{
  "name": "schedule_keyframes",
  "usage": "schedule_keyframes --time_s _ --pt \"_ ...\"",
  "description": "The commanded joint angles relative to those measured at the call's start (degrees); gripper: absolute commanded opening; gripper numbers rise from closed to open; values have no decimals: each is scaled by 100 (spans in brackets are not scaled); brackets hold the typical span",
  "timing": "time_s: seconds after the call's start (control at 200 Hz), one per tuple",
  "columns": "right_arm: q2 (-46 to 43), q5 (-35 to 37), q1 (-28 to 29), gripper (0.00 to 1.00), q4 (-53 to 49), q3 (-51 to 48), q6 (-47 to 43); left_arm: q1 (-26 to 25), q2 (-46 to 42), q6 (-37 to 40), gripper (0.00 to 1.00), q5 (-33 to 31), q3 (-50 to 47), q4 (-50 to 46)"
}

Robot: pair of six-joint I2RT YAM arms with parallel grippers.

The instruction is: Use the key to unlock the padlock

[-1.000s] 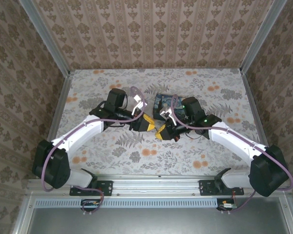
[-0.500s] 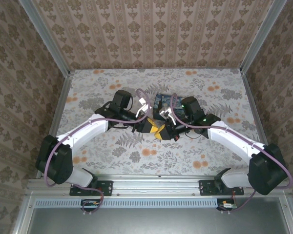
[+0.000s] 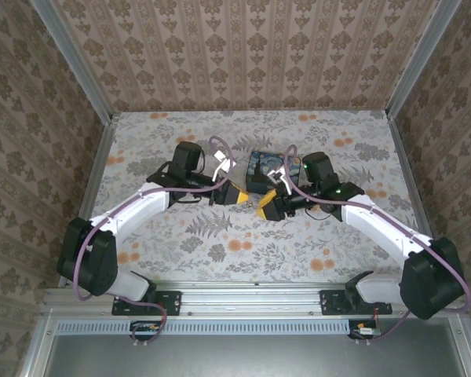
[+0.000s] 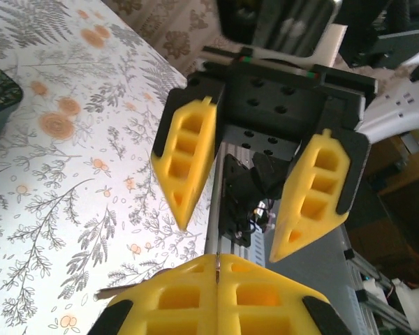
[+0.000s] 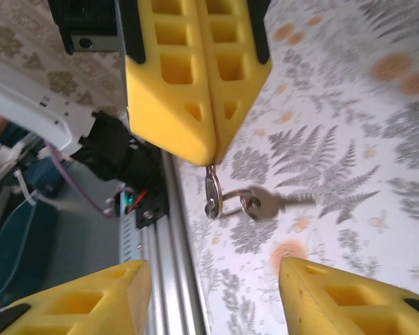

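silver metal key [image 5: 265,204] is dangling off a thin round metal ring [image 5: 213,197], and that ring is pinched right at the tips of the left gripper [image 5: 213,150]. the right wrist cam shows it best. the left one's chunky yellow wedge-shaped fingers [image 5: 171,77] are pressed flat together with no gap, just the ring poking out of the seam. the key sticks out sideways from the ring, over the floral printed tabletop [image 3: 220,243]. can't tell if it's touching the surface or hanging just above it.

right gripper [image 4: 230,239] sits facing the left one, tips near each other but apart. its jaws are spread, with nothing between them. the left wrist cam shows both of its yellow fingers clearly separated, with the left's own closed pair at the bottom of the shot.

from the top cam the two grippers meet around the middle of the table, each arm reaching in from its own side.

just behind them, toward the back wall, there's a dark blue square box [image 3: 261,169].
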Motion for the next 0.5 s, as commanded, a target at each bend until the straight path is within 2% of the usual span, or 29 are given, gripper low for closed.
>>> schedule_keyframes --time_s 0.0,0.16,0.295,0.495 --pt "-310 502 -8 53 655 -133 376 24 -82 -550 0 -112 -70 358" --pt "-103 1261 17 45 2110 -382 1701 163 -137 -1798 0 -506 -418 1338" --pt "171 1392 109 37 3333 -634 2801 268 -262 -2578 0 -820 -780 2217" --pt "706 1340 225 34 3705 -456 3578 355 -213 -2913 0 -920 -950 2790"
